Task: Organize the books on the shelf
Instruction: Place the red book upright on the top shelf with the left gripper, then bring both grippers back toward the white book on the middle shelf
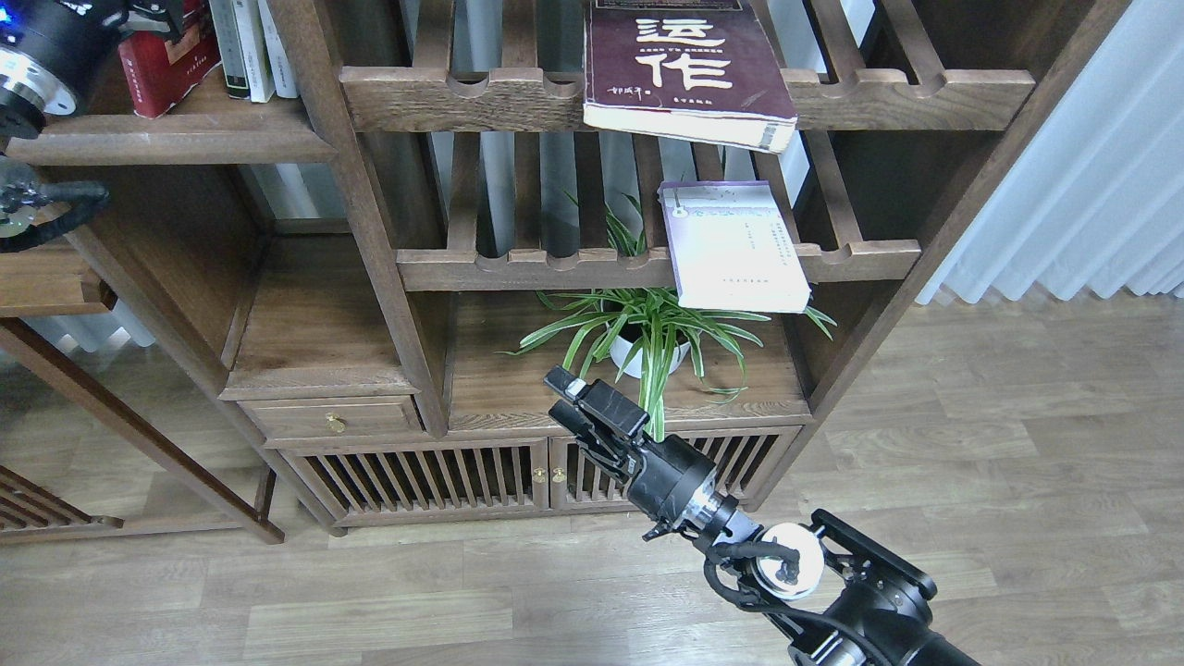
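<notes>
The red book (pixel 165 63) stands on the solid dark-brown plank shelf (pixel 185 141) at the top left, next to thin white- and grey-spined books (pixel 248 46). My left gripper (pixel 153 13) is at the book's top, partly cut off by the view's edge, and appears shut on it. The thick maroon book (pixel 684 65) lies on the upper slatted rack and overhangs its front rail. The pale lavender-white book (pixel 735 245) lies on the lower slatted rack and also overhangs. My right gripper (pixel 562 393) is low, in front of the cabinet, open and empty.
A potted spider plant (pixel 647 333) stands on the cabinet top under the lavender book, just behind my right gripper. Slatted cabinet doors (pixel 481 476) and a small drawer (pixel 333 421) are below. White curtains (pixel 1091 166) hang at the right. The floor is wood.
</notes>
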`<action>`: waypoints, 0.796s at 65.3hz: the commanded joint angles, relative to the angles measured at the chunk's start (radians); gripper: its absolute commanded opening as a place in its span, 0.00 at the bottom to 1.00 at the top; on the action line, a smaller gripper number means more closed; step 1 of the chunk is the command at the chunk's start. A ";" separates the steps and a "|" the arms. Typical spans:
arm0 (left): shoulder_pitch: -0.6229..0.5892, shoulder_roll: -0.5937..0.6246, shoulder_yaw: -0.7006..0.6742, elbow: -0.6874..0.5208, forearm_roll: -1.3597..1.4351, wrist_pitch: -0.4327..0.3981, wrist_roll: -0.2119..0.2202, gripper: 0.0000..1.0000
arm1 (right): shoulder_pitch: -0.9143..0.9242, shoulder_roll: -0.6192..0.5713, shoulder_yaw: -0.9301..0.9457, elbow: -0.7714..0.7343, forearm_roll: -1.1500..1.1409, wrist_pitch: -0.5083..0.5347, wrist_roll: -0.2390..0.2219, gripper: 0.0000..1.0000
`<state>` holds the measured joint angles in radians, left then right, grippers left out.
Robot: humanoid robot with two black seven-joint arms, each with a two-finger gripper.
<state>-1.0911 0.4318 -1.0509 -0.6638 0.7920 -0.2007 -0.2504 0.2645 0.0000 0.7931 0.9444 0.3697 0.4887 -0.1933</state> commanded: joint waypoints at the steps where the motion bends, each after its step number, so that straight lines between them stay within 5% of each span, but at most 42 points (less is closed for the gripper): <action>1: -0.009 -0.004 -0.001 -0.019 -0.043 0.000 -0.007 0.48 | 0.001 0.000 0.000 -0.001 0.000 0.000 0.000 0.83; 27: 0.005 -0.010 -0.006 -0.119 -0.201 -0.006 -0.136 0.54 | -0.001 0.000 0.000 0.004 0.000 0.000 0.000 0.83; 39: 0.033 -0.008 -0.032 -0.206 -0.312 -0.046 -0.144 0.55 | -0.001 0.000 0.008 0.008 0.002 0.000 0.000 0.83; 52: 0.243 -0.013 -0.173 -0.422 -0.384 -0.055 -0.132 0.57 | 0.001 0.000 0.011 0.011 0.003 0.000 0.003 0.88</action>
<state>-0.9444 0.4241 -1.1552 -0.9928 0.4248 -0.2525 -0.3827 0.2647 0.0000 0.8027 0.9534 0.3708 0.4887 -0.1933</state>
